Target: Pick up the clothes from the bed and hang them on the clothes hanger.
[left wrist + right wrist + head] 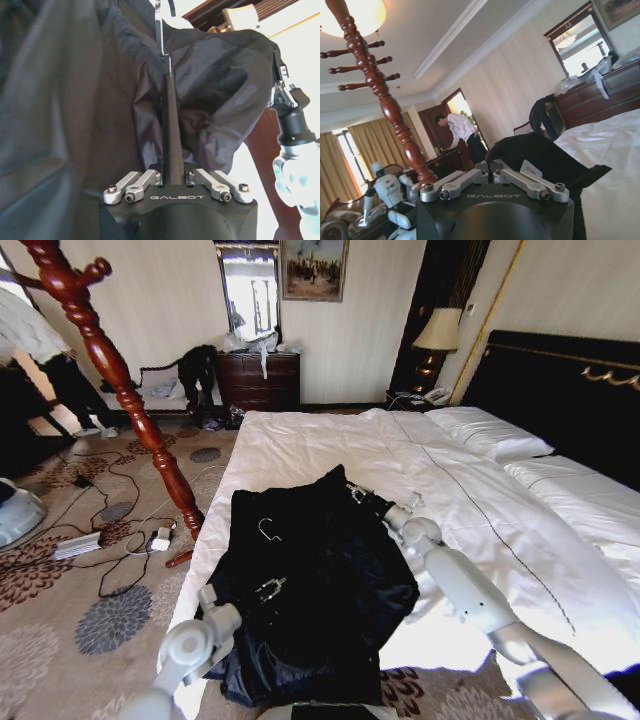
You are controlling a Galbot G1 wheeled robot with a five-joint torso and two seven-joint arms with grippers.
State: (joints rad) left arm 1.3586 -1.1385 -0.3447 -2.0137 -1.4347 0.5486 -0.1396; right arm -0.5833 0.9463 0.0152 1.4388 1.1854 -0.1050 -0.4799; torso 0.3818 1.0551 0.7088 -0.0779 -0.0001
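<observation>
Head view: your clothes (320,590) are lying spread, black and faintly shiny, on the bed (480,490) beside the clothes hanger (120,380), your left gripper down at them, your right gripper holding up an edge. Left wrist view: your left gripper (167,65) is holding a black hanger amid dark folds. Right wrist view: your right gripper (492,167) is pinching the tagged cloth edge.

Hotel bedroom — wide bed (470,490), dresser (262,380)

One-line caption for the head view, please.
Right gripper holding up an edge of the black coat spread across the white bed, left gripper down at the coat, coat stand nearby.
</observation>
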